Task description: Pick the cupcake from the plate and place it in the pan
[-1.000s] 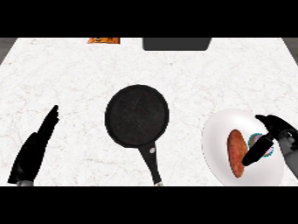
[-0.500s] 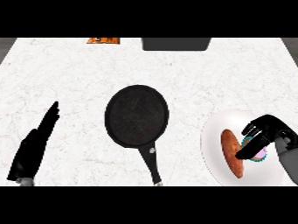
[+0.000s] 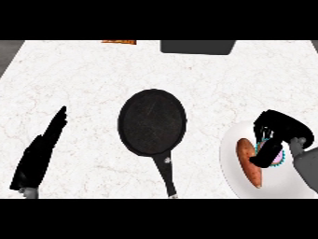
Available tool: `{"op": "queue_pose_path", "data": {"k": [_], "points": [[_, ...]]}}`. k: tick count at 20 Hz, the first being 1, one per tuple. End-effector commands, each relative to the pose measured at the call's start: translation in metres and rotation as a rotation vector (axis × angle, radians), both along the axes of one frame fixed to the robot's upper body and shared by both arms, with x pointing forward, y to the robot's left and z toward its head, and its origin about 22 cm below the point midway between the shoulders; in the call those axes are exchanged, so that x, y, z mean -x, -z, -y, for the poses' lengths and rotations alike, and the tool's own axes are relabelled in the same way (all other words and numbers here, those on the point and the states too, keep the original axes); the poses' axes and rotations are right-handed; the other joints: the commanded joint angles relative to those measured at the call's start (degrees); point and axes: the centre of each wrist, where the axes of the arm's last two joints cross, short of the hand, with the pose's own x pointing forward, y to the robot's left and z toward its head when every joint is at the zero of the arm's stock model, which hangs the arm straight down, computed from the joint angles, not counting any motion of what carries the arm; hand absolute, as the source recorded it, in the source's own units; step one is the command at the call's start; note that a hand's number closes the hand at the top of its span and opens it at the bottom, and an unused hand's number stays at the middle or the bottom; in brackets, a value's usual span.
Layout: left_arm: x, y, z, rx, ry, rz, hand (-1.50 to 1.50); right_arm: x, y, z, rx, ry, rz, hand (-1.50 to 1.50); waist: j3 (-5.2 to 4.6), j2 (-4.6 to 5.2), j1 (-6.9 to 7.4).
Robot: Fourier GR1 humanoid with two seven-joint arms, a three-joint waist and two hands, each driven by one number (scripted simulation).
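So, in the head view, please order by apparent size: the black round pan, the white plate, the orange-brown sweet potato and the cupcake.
1. Black round pan
2. White plate, partly covered by the right hand, so its rank is unsure
3. Orange-brown sweet potato
4. Cupcake, mostly hidden

no readable text anywhere here, honestly. the pan (image 3: 152,122) has no brand mark or lettering on its dark surface or handle. the plate (image 3: 231,173) is plain white at the rim, no print. the cupcake (image 3: 278,156) wrapper shows colour but no words. the marbled counter (image 3: 86,79) carries only veining, no labels or numbers. the dark box (image 3: 197,46) and the orange thing (image 3: 118,41) at the far edge show no legible signs either.
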Motion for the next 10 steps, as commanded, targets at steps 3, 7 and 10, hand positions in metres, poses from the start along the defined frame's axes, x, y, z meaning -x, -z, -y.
{"op": "queue_pose_path", "data": {"k": [3, 7, 10], "points": [[0.000, 0.002, -0.004, 0.002, 0.008, 0.009, 0.00, -0.018, -0.035, 0.008, 0.102, -0.364, 0.292, 1.50, 0.16, 0.15, 0.25], [-0.006, 0.006, 0.003, 0.013, -0.008, 0.004, 0.00, -0.033, -0.064, -0.007, 0.022, -0.452, 0.674, 1.50, 0.20, 0.19, -0.68], [-0.001, 0.006, 0.010, -0.008, -0.008, -0.004, 0.00, -0.039, -0.081, -0.016, -0.063, -0.525, 0.901, 1.50, 0.21, -0.11, -0.93]]}}
